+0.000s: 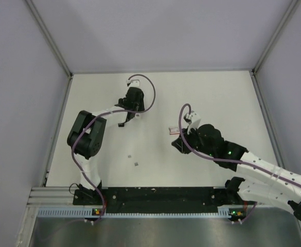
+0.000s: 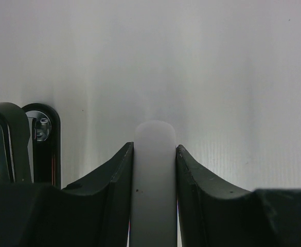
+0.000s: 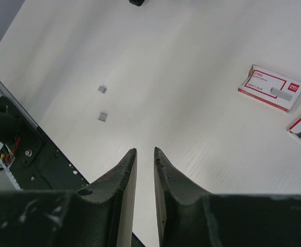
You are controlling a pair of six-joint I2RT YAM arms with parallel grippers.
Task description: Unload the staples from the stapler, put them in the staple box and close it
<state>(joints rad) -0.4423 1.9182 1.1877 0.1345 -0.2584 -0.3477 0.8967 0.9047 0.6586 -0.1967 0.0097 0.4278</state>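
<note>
The stapler shows best in the left wrist view. It is a slim black bar just left of the left gripper, with its long axis running away from the camera, roughly parallel to the fingers. Its rounded end points away and a bit of bright metal shows inside it. A second dark rounded part sits hard against its left side. In the top view the left arm reaches to the far-left part of the table, and I can pick out only the stapler's dark end by the wrist.

The left fingers are clamped on a white bar, which stands up between them and ends just past their tips. The stapler lies outside that grip, beside the left finger.

Two staples lie close together on bare table between the arms, nearer the near edge than the far one and well apart from both grippers. There is open table all around them and toward the far and right edges.

The right gripper hangs over the middle of the table with a narrow gap between its fingers and nothing in it. A small pink-and-white box lies near it.
</note>
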